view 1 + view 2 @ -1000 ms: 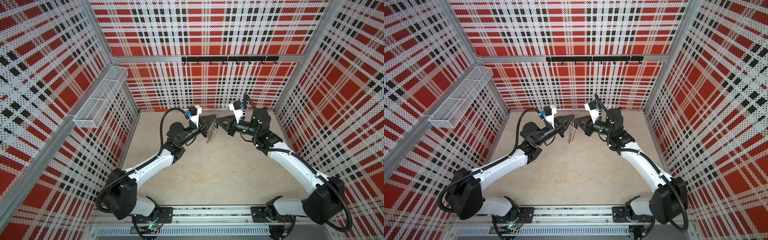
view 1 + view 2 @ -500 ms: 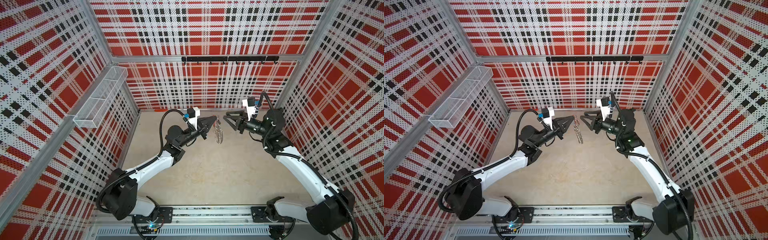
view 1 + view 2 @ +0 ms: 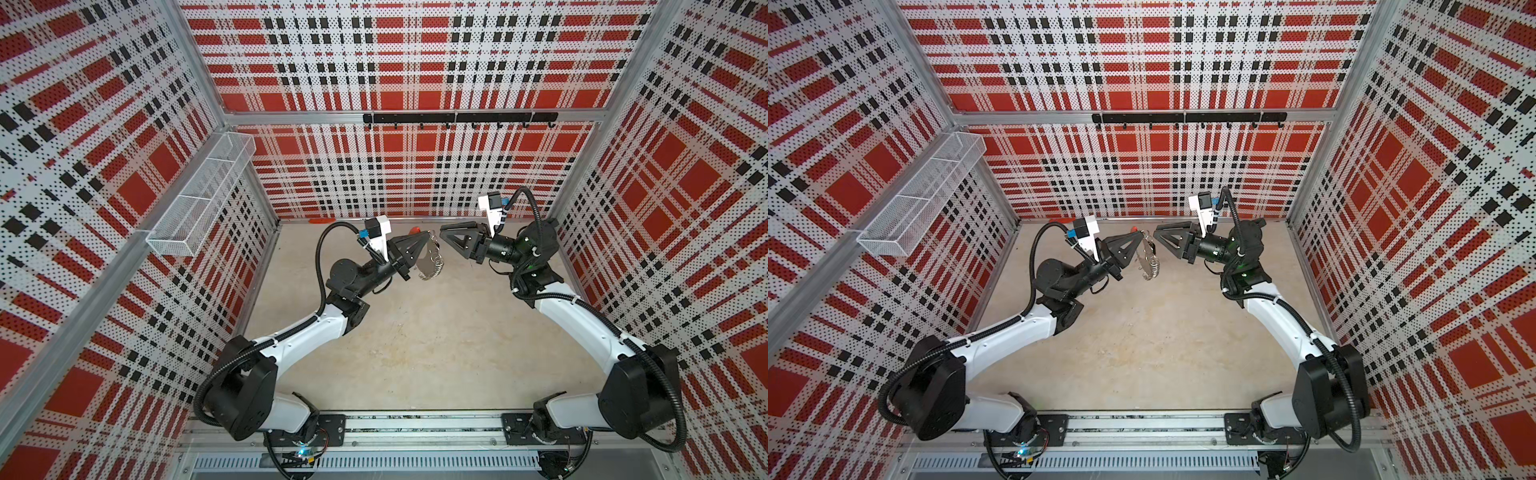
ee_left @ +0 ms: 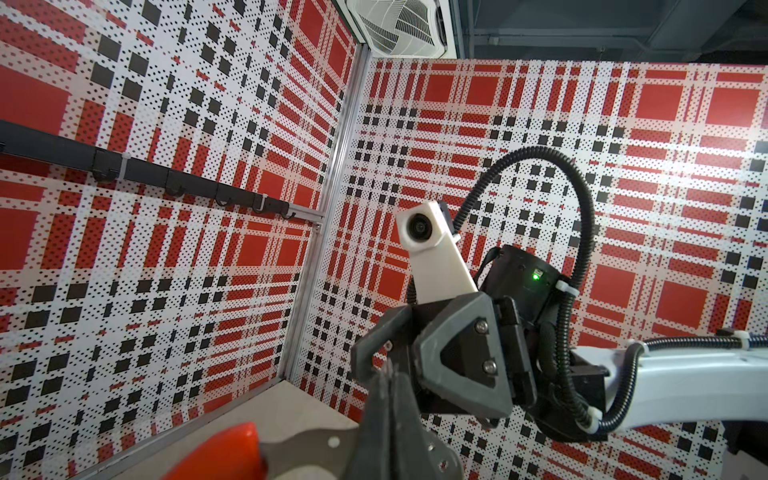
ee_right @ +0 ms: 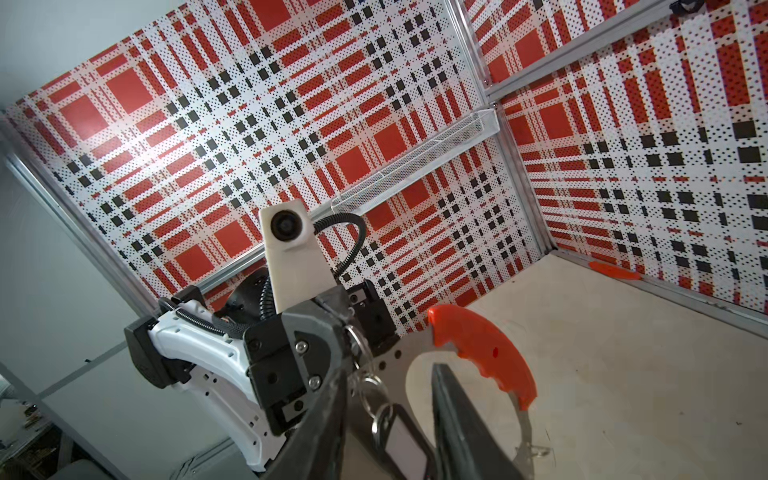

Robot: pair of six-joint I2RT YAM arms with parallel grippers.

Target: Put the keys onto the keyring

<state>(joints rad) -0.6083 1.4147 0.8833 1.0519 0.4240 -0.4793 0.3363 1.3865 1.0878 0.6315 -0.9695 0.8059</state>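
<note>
Right arm (image 3: 573,313) has drawn back from the hanging keyring (image 3: 424,263).

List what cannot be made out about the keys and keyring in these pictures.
- The metal key: too small in both top views; the right wrist view shows only its pale, dark-rimmed tag, cut by the bottom edge.
- Where the left gripper clamps the keyring: left wrist view, the closed fingertips are blurred.

Lighting: bright, even, from overhead; shadows on tabletop (image 3: 415,353) faint and soft.
Glare: pale sheen on wall panels (image 5: 137,141) in both wrist views.
Distortion: wide-angle; straight lines bow toward the edges in all views.
Focus: keyring (image 4: 307,453) and left gripper (image 4: 388,378) soft at close range in the left wrist view; background sharp.
</note>
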